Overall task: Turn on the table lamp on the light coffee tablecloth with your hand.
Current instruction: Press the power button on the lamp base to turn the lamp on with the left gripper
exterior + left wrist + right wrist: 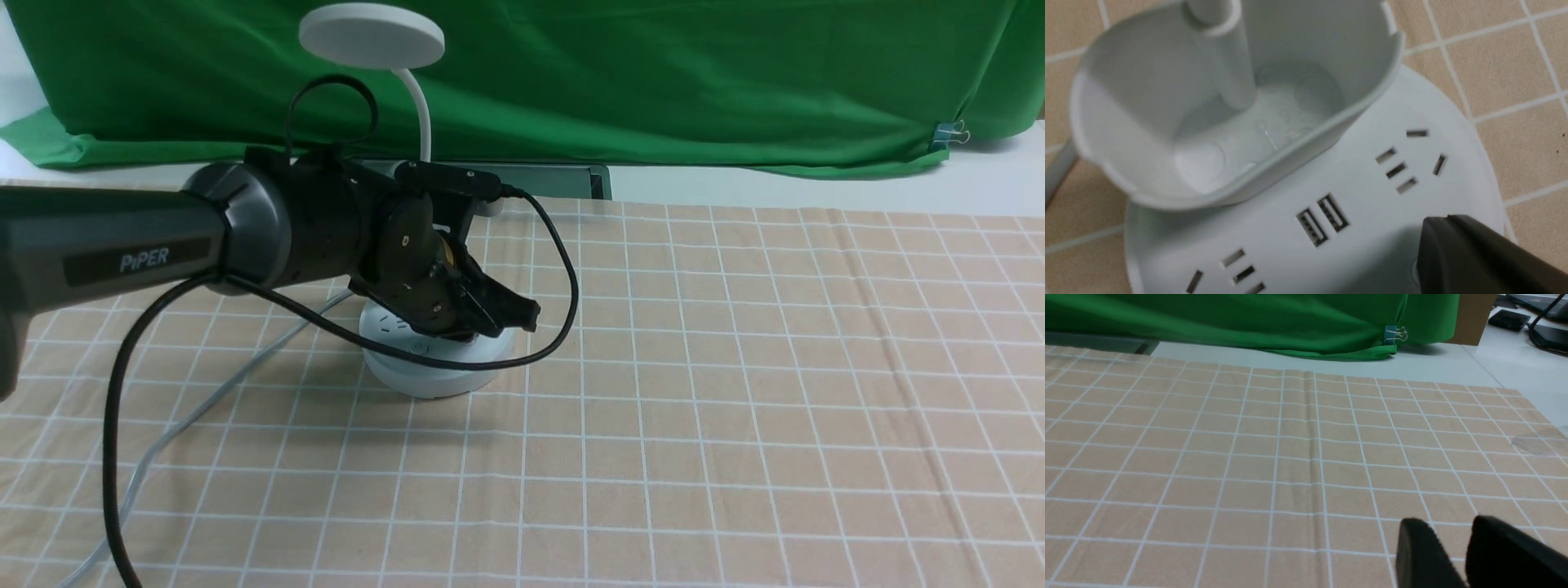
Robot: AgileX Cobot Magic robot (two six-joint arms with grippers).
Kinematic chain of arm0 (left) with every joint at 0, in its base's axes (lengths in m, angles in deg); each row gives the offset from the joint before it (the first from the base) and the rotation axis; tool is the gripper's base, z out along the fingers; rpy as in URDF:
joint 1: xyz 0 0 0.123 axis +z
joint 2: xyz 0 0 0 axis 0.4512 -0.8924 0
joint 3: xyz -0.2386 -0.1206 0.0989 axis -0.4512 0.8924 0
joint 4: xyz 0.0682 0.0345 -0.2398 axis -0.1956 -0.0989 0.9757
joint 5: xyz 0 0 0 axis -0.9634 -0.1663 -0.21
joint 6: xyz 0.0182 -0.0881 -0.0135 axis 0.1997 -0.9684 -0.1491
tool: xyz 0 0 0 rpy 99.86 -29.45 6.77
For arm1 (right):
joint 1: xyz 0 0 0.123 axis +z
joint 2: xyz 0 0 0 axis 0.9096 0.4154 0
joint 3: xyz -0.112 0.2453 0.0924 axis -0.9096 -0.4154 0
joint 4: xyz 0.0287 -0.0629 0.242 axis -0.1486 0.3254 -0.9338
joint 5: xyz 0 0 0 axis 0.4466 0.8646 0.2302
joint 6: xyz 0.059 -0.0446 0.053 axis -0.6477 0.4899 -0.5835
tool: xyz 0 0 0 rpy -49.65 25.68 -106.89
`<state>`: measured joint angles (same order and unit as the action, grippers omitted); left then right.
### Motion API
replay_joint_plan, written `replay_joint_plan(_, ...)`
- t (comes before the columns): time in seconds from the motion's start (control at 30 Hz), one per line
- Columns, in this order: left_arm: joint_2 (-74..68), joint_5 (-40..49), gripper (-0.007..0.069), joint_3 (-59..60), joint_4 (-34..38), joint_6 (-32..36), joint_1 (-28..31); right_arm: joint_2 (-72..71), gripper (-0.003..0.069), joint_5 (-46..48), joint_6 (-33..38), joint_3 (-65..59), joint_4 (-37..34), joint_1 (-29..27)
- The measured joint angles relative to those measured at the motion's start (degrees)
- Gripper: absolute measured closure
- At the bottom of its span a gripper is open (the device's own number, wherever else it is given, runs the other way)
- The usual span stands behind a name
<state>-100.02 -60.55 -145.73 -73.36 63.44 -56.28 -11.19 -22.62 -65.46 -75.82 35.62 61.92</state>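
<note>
The white table lamp (371, 37) stands on the light coffee tablecloth (735, 367), left of the middle. Its head is unlit. My left gripper (529, 314) is shut and empty, fingers together, pointing down over the round base (433, 371). In the left wrist view the fingertips (1439, 232) cover part of a round button at the base's rim, beside the sockets (1323, 222) and the oval cup (1229, 102); I cannot tell if they touch it. My right gripper (1447, 533) hangs low over bare cloth (1249, 457), fingers slightly apart, empty.
The lamp's grey cord (204, 400) runs from the base to the front left across the cloth. My arm's black cable (563, 278) loops over the base. A green cloth backdrop (653, 73) hangs behind the table, held by a clip (951, 132).
</note>
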Motion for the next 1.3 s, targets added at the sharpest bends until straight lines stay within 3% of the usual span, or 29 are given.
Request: replay_joint_plan(1.3, -1.3, 1.0, 0.0624, -1.2, 0.7, -0.1, 0.0, 0.0, 0.0419, 0.0, 0.0, 0.0, 0.0, 0.0)
